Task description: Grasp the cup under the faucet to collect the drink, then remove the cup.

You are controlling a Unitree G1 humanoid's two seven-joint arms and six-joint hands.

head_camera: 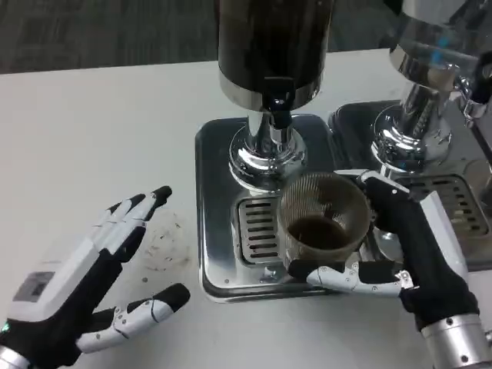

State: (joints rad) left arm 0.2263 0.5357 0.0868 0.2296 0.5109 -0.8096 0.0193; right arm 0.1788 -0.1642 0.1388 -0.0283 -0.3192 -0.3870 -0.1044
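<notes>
In right hand (400, 246) — cup (321, 223), gripped.

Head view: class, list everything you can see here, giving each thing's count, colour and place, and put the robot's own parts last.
Table: one, white, under everything.
Drink dispenser: one, dark tank on chrome pedestal, top centre.
Faucet: one, black, front of that dispenser.
Drip tray: one, silver, slotted grate, centre.
Cup: one, clear ribbed, brown drink inside, over the tray.
Second dispenser: one, chrome, top right, on its own tray.
Left hand: white and black, fingers spread, lower left.
Right hand: grips the cup.
</notes>
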